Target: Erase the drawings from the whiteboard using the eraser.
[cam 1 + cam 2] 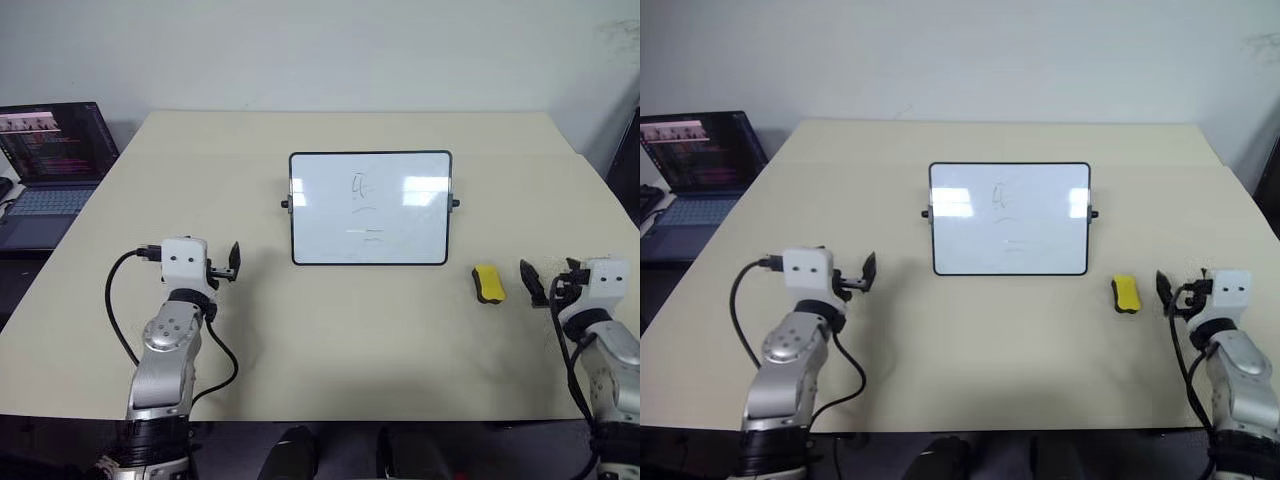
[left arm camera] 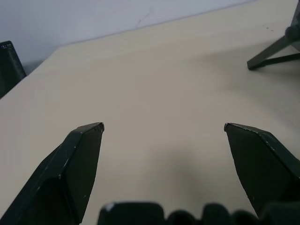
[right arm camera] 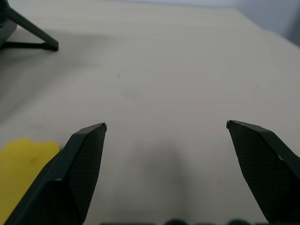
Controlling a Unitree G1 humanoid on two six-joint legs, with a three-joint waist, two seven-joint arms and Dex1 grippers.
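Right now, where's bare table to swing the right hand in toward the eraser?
Bare table lies between the whiteboard and the near edge, and between the left gripper and the board. It is tight only where the eraser sits beside the open right gripper.

Marked whiteboard, yellow eraser right

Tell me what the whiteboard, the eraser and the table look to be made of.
The whiteboard: a glossy white panel, seemingly coated, since it mirrors bright light patches; its thin black frame looks like plastic. The eraser: a bright yellow top, probably plastic or foam, over a dark base, possibly felt; the look leaves that open. The table: a matte beige top with no visible grain, likely laminate.
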